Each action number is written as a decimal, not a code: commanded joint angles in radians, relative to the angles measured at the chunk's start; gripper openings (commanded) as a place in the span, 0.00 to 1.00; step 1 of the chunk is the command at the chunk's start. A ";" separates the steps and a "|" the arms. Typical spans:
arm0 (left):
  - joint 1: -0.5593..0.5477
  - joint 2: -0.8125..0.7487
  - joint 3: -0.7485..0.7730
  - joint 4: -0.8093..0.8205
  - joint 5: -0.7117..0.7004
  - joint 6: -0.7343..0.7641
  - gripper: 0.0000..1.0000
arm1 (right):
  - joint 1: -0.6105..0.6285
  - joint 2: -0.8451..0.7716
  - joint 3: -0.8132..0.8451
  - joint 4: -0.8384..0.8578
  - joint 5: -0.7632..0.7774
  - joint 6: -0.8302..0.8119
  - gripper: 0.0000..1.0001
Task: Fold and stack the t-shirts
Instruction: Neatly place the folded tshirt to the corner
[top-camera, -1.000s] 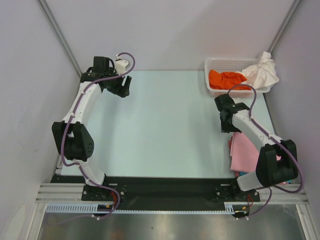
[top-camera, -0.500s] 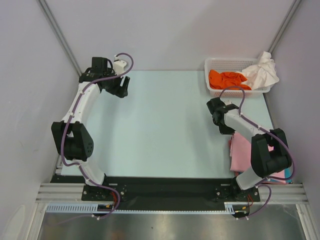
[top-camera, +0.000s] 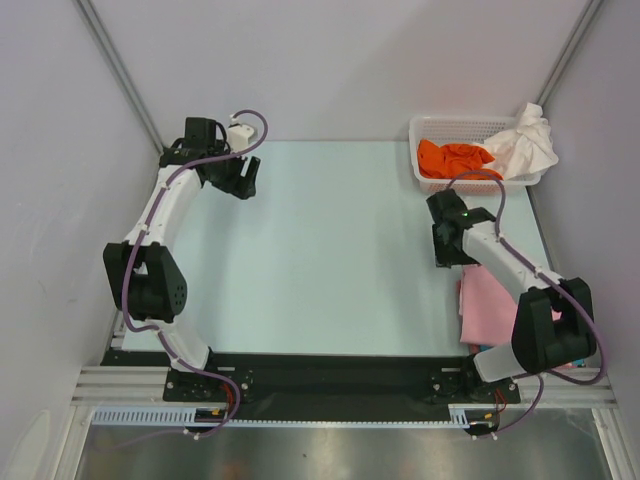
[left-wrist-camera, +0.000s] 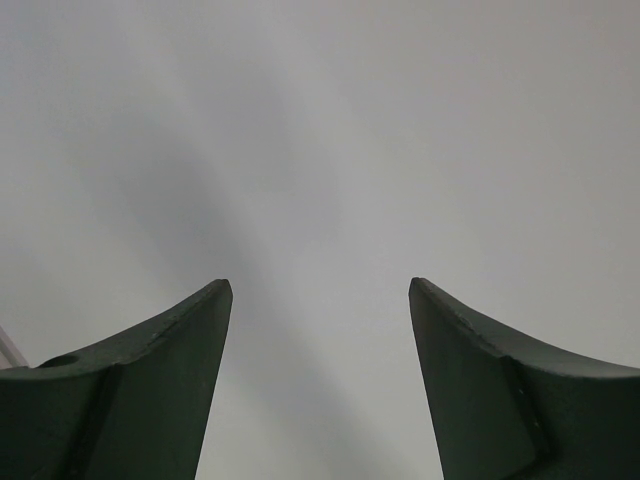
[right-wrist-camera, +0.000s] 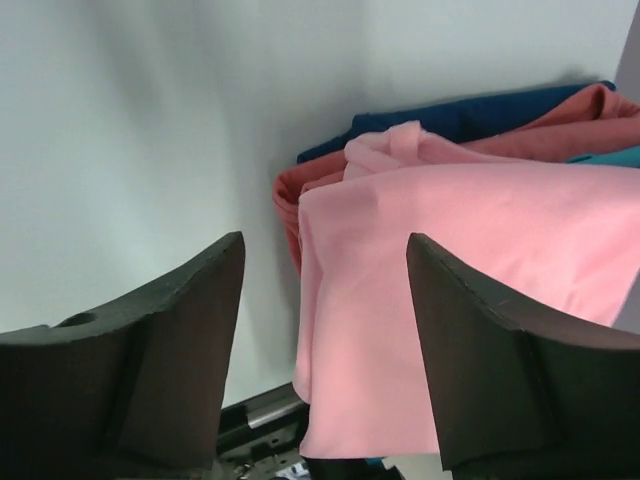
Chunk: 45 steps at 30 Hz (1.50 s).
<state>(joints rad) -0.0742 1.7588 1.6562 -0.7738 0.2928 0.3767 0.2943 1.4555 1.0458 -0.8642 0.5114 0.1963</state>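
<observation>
The top t-shirt (right-wrist-camera: 470, 260) of my stack is plain light pink, with no print. Under it show a coral-red layer (right-wrist-camera: 285, 205), a navy blue layer (right-wrist-camera: 470, 112) and a teal sliver (right-wrist-camera: 615, 155). The white lattice basket (top-camera: 432, 186) holds a solid orange t-shirt (top-camera: 455, 158) and a plain white t-shirt (top-camera: 527, 142). The table (top-camera: 330, 250) is pale mint. My left gripper (left-wrist-camera: 320, 284) and right gripper (right-wrist-camera: 325, 239) are dark greenish-black, and my cables (top-camera: 250, 125) are purple
</observation>
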 joint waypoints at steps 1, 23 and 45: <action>0.008 -0.047 -0.003 0.007 0.016 0.027 0.78 | -0.114 -0.105 0.082 0.017 -0.115 -0.038 0.71; 0.011 -0.032 0.011 -0.015 -0.015 0.030 0.77 | -0.942 -0.182 -0.141 0.332 -0.197 0.147 0.00; 0.011 -0.053 0.014 -0.035 -0.090 0.041 0.85 | -0.762 -0.060 -0.030 0.522 -0.094 -0.044 0.56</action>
<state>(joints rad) -0.0731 1.7580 1.6485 -0.7998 0.2241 0.3962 -0.5205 1.4387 0.9348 -0.3851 0.3820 0.2237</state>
